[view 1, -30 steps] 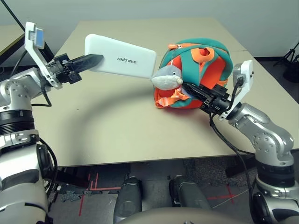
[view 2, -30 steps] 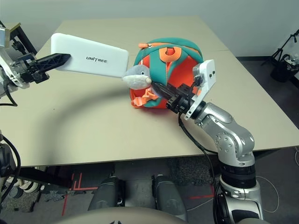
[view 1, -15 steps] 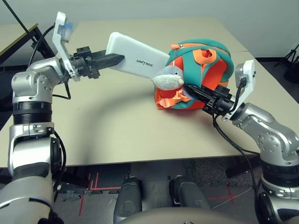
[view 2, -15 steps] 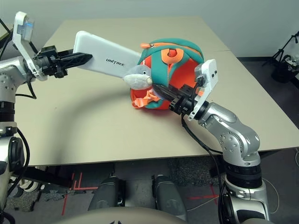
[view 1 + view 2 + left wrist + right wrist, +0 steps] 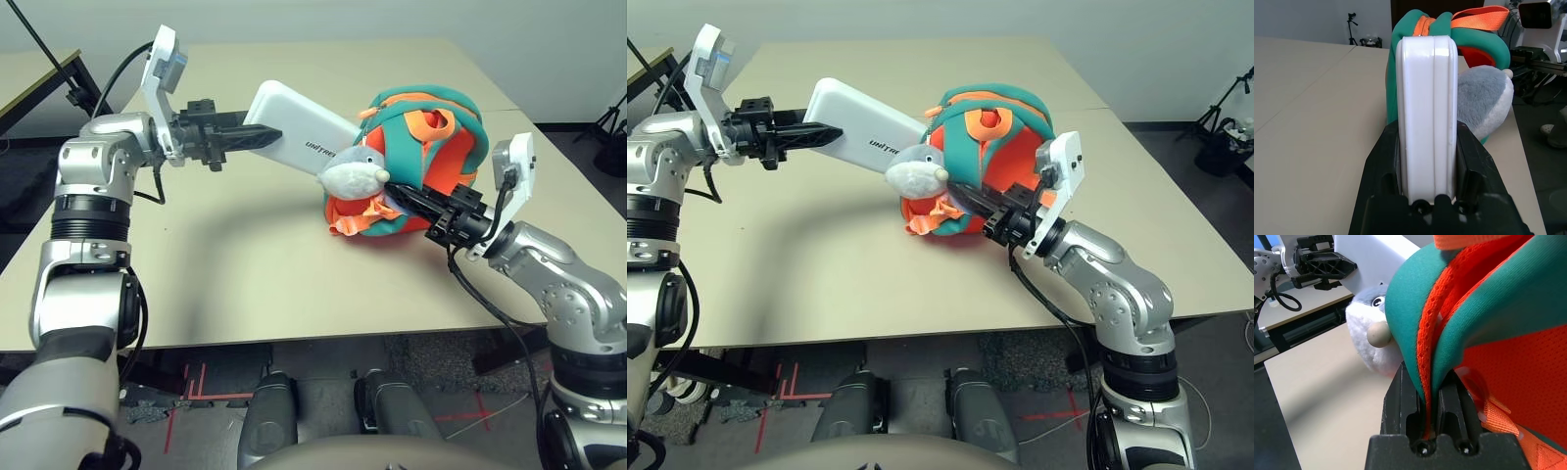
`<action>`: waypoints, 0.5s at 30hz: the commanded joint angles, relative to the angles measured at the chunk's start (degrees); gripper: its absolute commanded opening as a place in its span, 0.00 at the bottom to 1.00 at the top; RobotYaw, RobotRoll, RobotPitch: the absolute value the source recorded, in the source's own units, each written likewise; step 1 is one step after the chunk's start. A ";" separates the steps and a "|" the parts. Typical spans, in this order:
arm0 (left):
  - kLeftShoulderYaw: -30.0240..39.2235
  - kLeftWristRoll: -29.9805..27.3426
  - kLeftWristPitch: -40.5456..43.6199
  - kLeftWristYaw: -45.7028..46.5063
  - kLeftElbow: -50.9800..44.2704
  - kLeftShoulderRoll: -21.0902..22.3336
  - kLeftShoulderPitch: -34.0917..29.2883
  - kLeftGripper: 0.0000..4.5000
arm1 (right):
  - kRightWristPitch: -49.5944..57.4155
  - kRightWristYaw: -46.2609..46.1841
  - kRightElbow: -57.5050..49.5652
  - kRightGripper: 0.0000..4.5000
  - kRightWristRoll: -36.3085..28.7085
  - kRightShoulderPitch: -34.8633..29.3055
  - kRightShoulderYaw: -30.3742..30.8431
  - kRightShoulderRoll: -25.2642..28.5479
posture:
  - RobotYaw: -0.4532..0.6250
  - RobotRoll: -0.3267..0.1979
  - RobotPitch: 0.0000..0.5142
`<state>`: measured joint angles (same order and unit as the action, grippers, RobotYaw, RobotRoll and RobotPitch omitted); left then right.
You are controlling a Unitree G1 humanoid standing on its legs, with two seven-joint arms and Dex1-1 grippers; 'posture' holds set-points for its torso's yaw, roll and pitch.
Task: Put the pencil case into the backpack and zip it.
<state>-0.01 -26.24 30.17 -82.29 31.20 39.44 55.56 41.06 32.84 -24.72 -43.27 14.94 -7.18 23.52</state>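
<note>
Holding the pencil case (image 5: 299, 135) by one short end, the left gripper (image 5: 266, 135) sits upper left of centre in the left eye view, its fingers clamped on the two broad faces; the left wrist view confirms this, with the case standing edge-on between the black fingers (image 5: 1382, 161). Case is clear of the tabletop (image 5: 245, 264), tilted so its far end drops toward the backpack (image 5: 431, 157). That far end disappears behind the grey plush head (image 5: 351, 174), at the bag's left side. Cannot tell whether it has entered the opening or only presses against the fabric.

Backpack stands right of centre on the tabletop, orange body with teal trim, light-orange strap (image 5: 428, 119) on top. Right gripper (image 5: 404, 196), right of centre and slightly above it, is pinched narrow on a fold of the bag's teal and orange mesh edge (image 5: 1435, 342); the right wrist view shows the fabric seated between its fingers.

Judgement: right gripper holds the bag's edge to steady the bag and keep the mouth from collapsing while the case is fed in lengthwise. End grip on the case leaves most of its length free to slide in.

Insertion not finished; zipping not yet started. Risk: plush head blocking the case's leading end.
</note>
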 commanded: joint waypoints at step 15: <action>-1.68 2.07 -0.74 -6.73 -0.49 2.58 -0.84 0.29 | -0.31 0.39 -3.24 0.02 -1.72 0.10 0.25 0.79 | 0.25 0.62 0.04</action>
<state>-0.19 -24.28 27.61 -86.05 33.14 41.47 56.18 41.11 32.74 -25.43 -43.63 14.64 -6.97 24.00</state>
